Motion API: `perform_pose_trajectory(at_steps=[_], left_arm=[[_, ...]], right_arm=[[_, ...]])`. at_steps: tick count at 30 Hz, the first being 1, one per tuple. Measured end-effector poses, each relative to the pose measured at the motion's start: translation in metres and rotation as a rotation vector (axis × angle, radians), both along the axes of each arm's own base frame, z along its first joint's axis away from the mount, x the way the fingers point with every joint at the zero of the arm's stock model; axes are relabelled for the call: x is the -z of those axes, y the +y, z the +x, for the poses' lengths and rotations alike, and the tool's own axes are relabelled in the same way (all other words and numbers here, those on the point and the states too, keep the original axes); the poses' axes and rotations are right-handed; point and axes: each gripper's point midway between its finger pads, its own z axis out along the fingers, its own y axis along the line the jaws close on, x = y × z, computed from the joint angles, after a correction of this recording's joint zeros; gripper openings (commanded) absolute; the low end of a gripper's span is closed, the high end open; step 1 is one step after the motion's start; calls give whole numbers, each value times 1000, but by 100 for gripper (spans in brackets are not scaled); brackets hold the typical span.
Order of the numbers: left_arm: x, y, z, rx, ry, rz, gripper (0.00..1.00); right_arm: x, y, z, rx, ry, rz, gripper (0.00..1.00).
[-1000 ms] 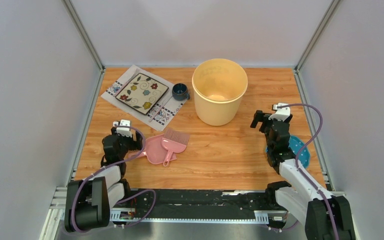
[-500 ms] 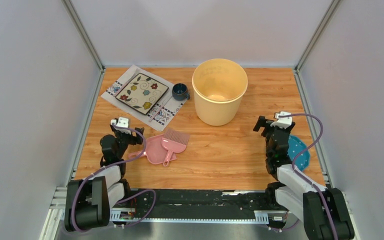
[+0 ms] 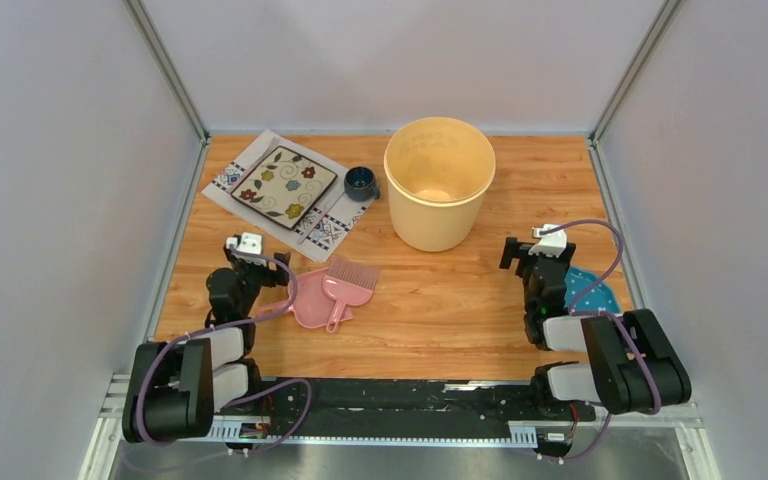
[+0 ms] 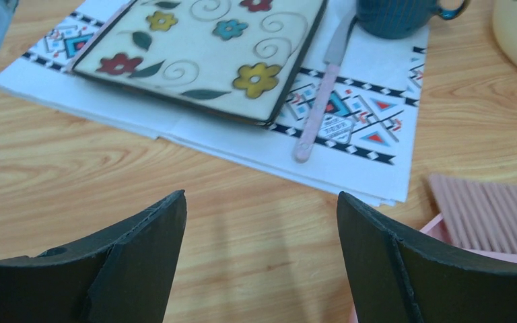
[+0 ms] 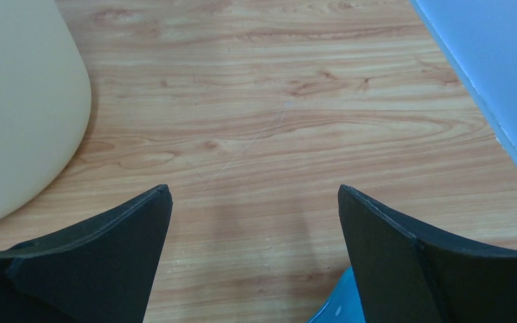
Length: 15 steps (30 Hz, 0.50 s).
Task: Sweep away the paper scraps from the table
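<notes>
No paper scraps show in any view. The wood-grain table (image 3: 460,300) carries a pink dustpan (image 3: 305,297) with a pink brush (image 3: 345,285) lying on it, near the front left. My left gripper (image 3: 250,262) is open and empty just left of the dustpan; in its wrist view (image 4: 261,202) the jaws stand wide apart over bare wood, with the brush bristles (image 4: 491,208) at the right. My right gripper (image 3: 530,258) is open and empty at the right; in its wrist view (image 5: 254,195) the jaws are wide apart over bare wood.
A cream bucket (image 3: 439,180) stands at the back middle, its side in the right wrist view (image 5: 20,101). A white placemat (image 3: 335,228) holds a flowered square plate (image 3: 284,184), a knife (image 4: 323,101) and a dark blue cup (image 3: 361,182). A blue dotted plate (image 3: 590,292) lies by my right arm.
My right arm has pulled back toward its base and folded down, the gripper moving lower and slightly toward the front. My left gripper shifted slightly. Both stay open; the dustpan and brush have not moved.
</notes>
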Motion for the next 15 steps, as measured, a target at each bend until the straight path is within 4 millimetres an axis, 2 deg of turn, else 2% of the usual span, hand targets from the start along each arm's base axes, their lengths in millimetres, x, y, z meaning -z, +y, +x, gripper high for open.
perform_pose_trajectory(at_steps=[3, 5, 10, 15], left_arm=[[-5, -17, 4, 32, -37, 38, 89], [-5, -24, 6, 41, -48, 56, 89], [6, -14, 10, -19, -26, 76, 89], [-1, -10, 13, -42, -55, 79, 89]], right_arm=[[11, 2, 0, -13, 33, -13, 100], [11, 2, 1, -16, 31, -15, 100], [7, 2, 4, -18, 20, -14, 100], [-1, -3, 13, -5, 11, -6, 100]])
